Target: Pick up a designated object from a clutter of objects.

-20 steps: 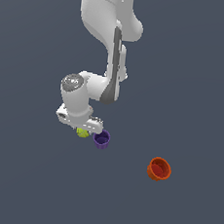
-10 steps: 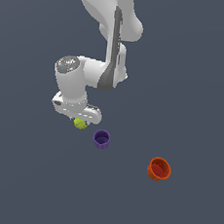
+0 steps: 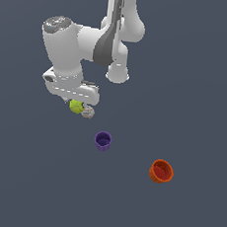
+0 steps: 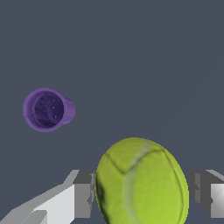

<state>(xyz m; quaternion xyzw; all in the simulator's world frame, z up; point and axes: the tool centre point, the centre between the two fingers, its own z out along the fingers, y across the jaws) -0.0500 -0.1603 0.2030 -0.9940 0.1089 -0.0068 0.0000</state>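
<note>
Claw: gripper (image 4: pixel 138 197) is clamped on the yellow-green ball (image 4: pixel 141 183); wrist view shows one finger (image 4: pixel 81 199) touching each side of it, no gap visible.
Ball pos: sits betw. the fingers directly under the hand; in the exterior view the ball (image 3: pixel 76 106) hangs just below the gripper (image 3: pixel 79 105), toward that view's left and up from the purple cup (image 3: pixel 102 140).
Lift: looks like it's off the surface, but no shadow or contact cue in the renders, so height is a judgement only.
Clutter: purple cup lies apart from the ball; orange-red cup (image 3: pixel 161 170) well apart, toward the exterior view's right. Small grey thing (image 3: pixel 87 113) just beside the ball, prob. the grey striped ball, too small to be sure.
Done: approach, close, grasp on the right obj.
Left: raise it clear and hold steady; little else, if grip keeps.
Risk: round ball pinched by flat pads, could roll out.
</note>
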